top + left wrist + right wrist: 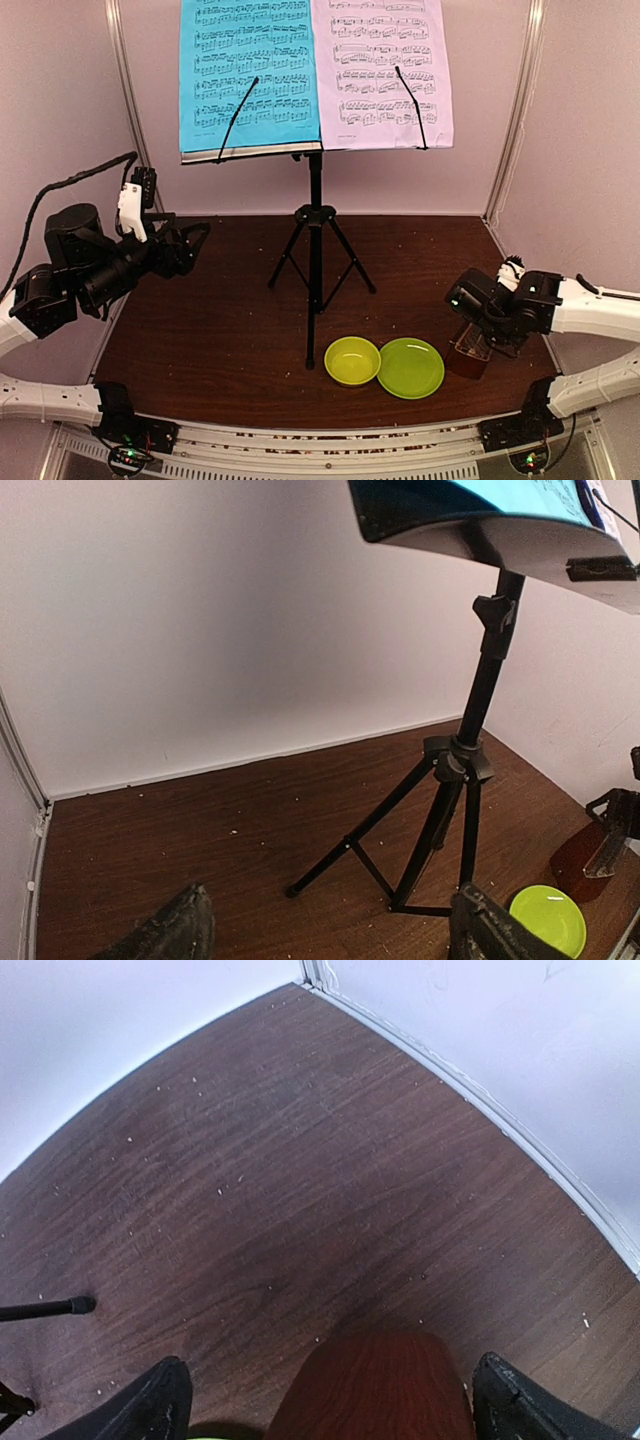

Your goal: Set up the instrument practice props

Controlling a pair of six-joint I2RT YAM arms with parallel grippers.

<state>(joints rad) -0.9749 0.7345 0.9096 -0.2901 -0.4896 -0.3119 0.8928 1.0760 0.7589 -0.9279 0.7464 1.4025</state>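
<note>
Upright black music stand (315,250) with cyan sheet (248,70), lilac sheet (385,70); brown metronome (469,358) front-right.

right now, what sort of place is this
Probably a robot test booth dressed as a music practice corner: pale walls box in a brown table, with a stand holding sheets.

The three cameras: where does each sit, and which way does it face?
Top external: above and behind the arms, looking down on table, music stand and both arms.
Left wrist: on the left arm, facing the stand's tripod; left gripper at the bottom edge.
Right wrist: on the right arm, facing the far corner; right gripper straddles the metronome.
Shared: top and left wrist both show the stand.
</note>
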